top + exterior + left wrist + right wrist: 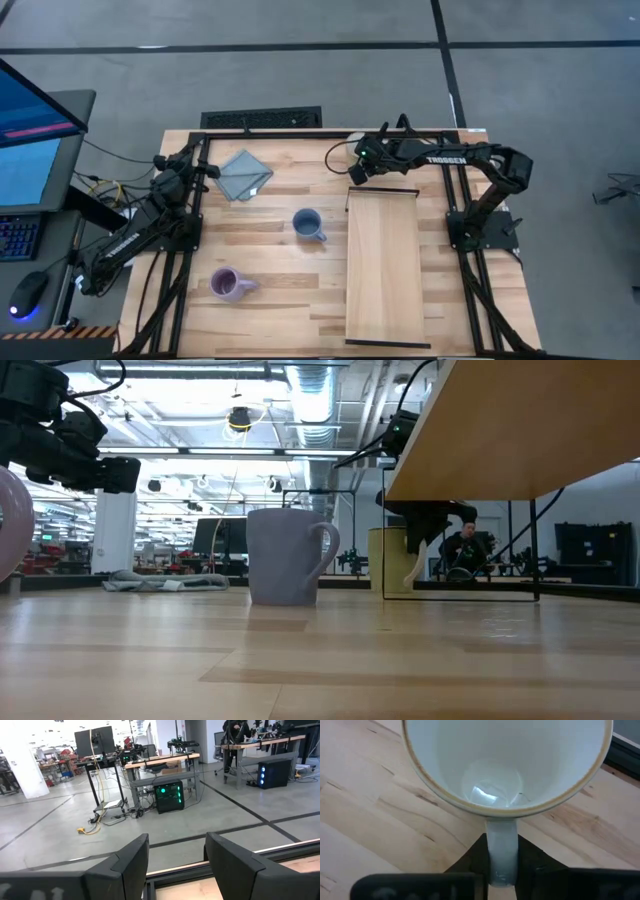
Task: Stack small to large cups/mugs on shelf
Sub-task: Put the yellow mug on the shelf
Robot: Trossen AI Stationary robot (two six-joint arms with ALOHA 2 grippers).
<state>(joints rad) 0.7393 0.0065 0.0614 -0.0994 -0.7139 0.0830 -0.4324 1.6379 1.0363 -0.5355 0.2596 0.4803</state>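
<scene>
In the right wrist view a cream-white mug (505,760) shows from above, its mouth toward the camera. My right gripper (501,857) is shut on the mug's handle. In the high view this gripper (358,172) sits at the far end of the shelf (382,265), a pale plank. In the low view the cream mug (388,560) seems to stand on the tabletop behind the shelf's frame. The slate blue mug (307,224) stands upright mid-table. The lavender mug (228,285) sits near the left front. My left gripper (208,168) waits open at the far left. My right gripper pinches the cream-white mug's handle (501,840) between its two fingers. The fingers (470,862) slant down from the table's right side, one on each side of the handle loop. The mug stays upright, its base apparently on the tabletop (388,592).
A grey folded cloth (243,175) lies at the far left beside my left gripper. The shelf's thin dark frame (380,190) crosses just in front of the held mug. Bare wood lies between the blue mug and the shelf. A person (465,545) sits in the room beyond.
</scene>
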